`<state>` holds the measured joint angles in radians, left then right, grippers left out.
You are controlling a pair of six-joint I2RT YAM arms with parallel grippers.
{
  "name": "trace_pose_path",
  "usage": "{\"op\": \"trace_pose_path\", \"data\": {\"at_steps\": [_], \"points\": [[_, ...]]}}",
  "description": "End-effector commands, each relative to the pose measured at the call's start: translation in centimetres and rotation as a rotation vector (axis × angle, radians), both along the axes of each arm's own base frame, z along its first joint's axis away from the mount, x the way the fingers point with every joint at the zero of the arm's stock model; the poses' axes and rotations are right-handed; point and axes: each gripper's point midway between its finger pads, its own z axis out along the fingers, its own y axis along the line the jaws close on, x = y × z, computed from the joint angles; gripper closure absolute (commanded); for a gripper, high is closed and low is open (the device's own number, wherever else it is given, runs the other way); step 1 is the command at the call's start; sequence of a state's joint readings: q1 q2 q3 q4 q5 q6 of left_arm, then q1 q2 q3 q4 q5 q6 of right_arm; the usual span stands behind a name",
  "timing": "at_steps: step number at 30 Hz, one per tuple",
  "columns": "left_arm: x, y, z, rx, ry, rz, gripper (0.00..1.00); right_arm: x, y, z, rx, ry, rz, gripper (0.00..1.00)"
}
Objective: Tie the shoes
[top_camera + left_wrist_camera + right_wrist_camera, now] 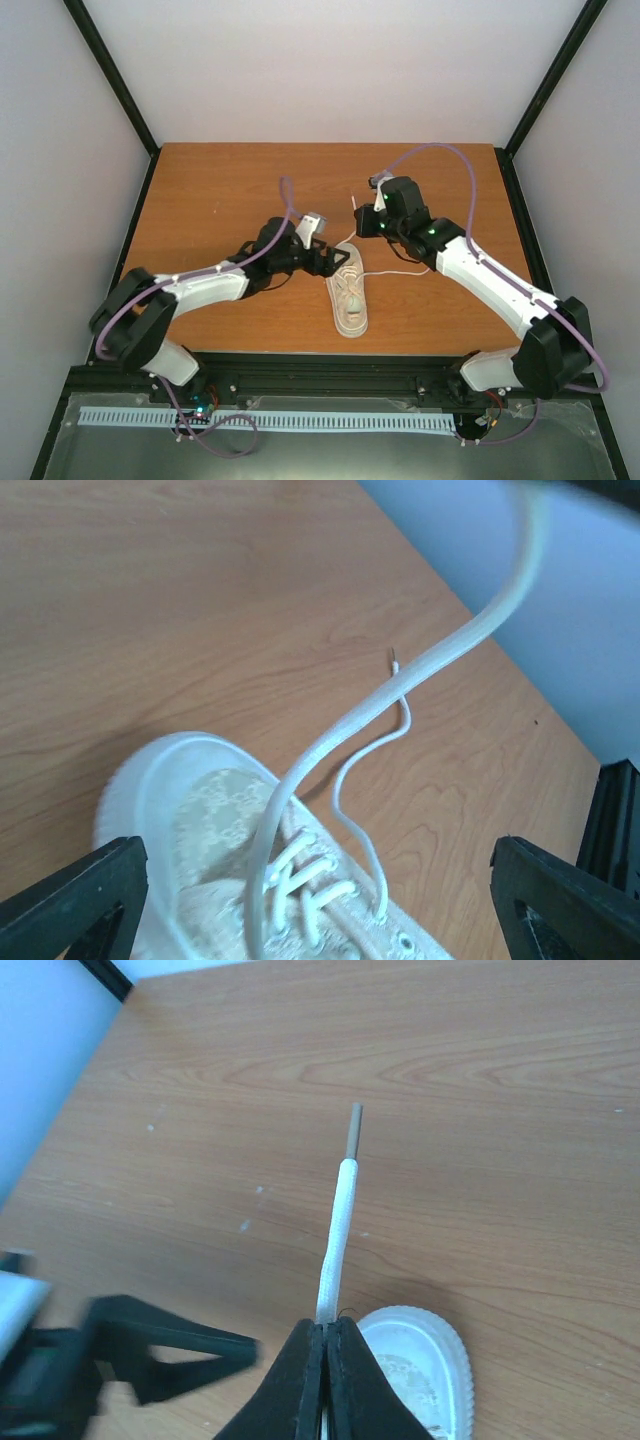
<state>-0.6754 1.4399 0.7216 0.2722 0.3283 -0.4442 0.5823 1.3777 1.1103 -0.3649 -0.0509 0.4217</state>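
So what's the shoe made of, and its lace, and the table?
The shoe looks like cream woven cloth, matte, with a faint pattern, on a pale, probably rubber sole. The lace looks like white braided fabric with a stiff tip, maybe plastic. The table looks like smooth wood or wood-look laminate, going by the grain lines.

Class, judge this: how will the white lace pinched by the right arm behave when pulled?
Likely floppy: the lace bows between shoe and right fingers. Short lengths seem stiffer: its tip sticks straight out past the pinch.
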Motion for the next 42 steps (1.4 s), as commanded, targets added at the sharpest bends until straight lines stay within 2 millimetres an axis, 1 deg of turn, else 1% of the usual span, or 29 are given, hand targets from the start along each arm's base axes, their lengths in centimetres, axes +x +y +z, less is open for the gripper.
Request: {"op": "trace_pose_path", "data": {"at_steps": [1, 3, 6, 8, 14, 18, 21, 23, 25, 27, 28, 30, 32, 33, 34, 35, 37, 38, 39, 40, 42], "points": [[1.1, -4.2, 1.8, -0.049, -0.109, -0.087, 0.08, -0.4, -0.3, 3.8, 0.135, -0.066, -0.025, 0.97], [1.3, -4.9, 0.5, -0.033, -0.072, -0.094, 0.10, -0.6, -0.8, 4.6, 0.146, -0.086, -0.036, 0.97], [1.0, -5.8, -0.1, -0.034, -0.056, -0.120, 0.18, -0.8, -1.3, 5.1, 0.149, -0.098, -0.049, 0.97], [0.8, -6.2, -0.2, -0.032, -0.048, -0.129, 0.28, -0.9, -1.5, 5.1, 0.144, -0.097, -0.055, 0.97], [0.4, -6.7, -0.5, -0.050, -0.019, -0.161, 0.53, -1.0, -1.9, 4.1, 0.132, -0.077, -0.069, 0.97], [0.2, -7.0, -1.0, -0.050, 0.003, -0.176, 0.69, -0.9, -2.4, 4.4, 0.129, -0.088, -0.089, 0.97], [0.1, -6.9, -0.8, -0.052, 0.006, -0.174, 0.82, -0.8, -3.0, 4.3, 0.110, -0.092, -0.113, 0.97], [0.0, -6.9, -0.6, -0.052, 0.010, -0.175, 0.89, -0.7, -3.5, 3.7, 0.093, -0.082, -0.135, 0.97], [-0.2, -6.8, -0.6, -0.049, 0.021, -0.177, 0.94, -0.6, -4.0, 2.7, 0.069, -0.062, -0.167, 0.97], [-0.4, -6.8, -0.8, -0.043, 0.036, -0.182, 0.99, -0.3, -4.8, 1.1, 0.033, -0.040, -0.209, 0.97], [-0.5, -6.7, -1.1, -0.037, 0.046, -0.182, 0.99, -0.2, -5.2, 0.1, 0.016, -0.024, -0.228, 0.95], [-0.7, -6.7, -1.3, -0.033, 0.056, -0.191, 0.99, 0.1, -6.0, -2.0, -0.005, 0.017, -0.262, 0.89], [-0.8, -6.7, -1.8, -0.021, 0.066, -0.196, 0.99, 0.2, -6.3, -4.1, -0.019, 0.061, -0.269, 0.85], [-0.8, -6.7, -2.0, -0.017, 0.069, -0.197, 0.99, 0.3, -6.4, -5.1, -0.028, 0.083, -0.272, 0.81], [-0.7, -6.7, -2.2, -0.008, 0.073, -0.193, 0.99, 0.3, -6.7, -6.0, -0.038, 0.109, -0.280, 0.75], [-0.6, -6.6, -2.4, 0.001, 0.076, -0.189, 0.99, 0.4, -6.9, -6.8, -0.050, 0.132, -0.287, 0.62], [-0.3, -6.5, -2.8, 0.021, 0.079, -0.174, 0.99, 0.2, -7.8, -8.1, -0.080, 0.171, -0.312, 0.41], [-0.2, -6.4, -3.0, 0.028, 0.077, -0.169, 0.99, 0.1, -8.4, -8.5, -0.096, 0.184, -0.330, 0.32], [-0.1, -6.3, -3.1, 0.036, 0.077, -0.163, 0.99, -0.2, -9.1, -8.8, -0.113, 0.195, -0.349, 0.26], [0.0, -6.2, -3.2, 0.043, 0.074, -0.156, 0.99, -0.5, -9.8, -9.2, -0.126, 0.210, -0.369, 0.23], [0.1, -6.0, -3.5, 0.053, 0.073, -0.144, 0.99, -1.4, -11.4, -10.1, -0.135, 0.246, -0.413, 0.18]]}}
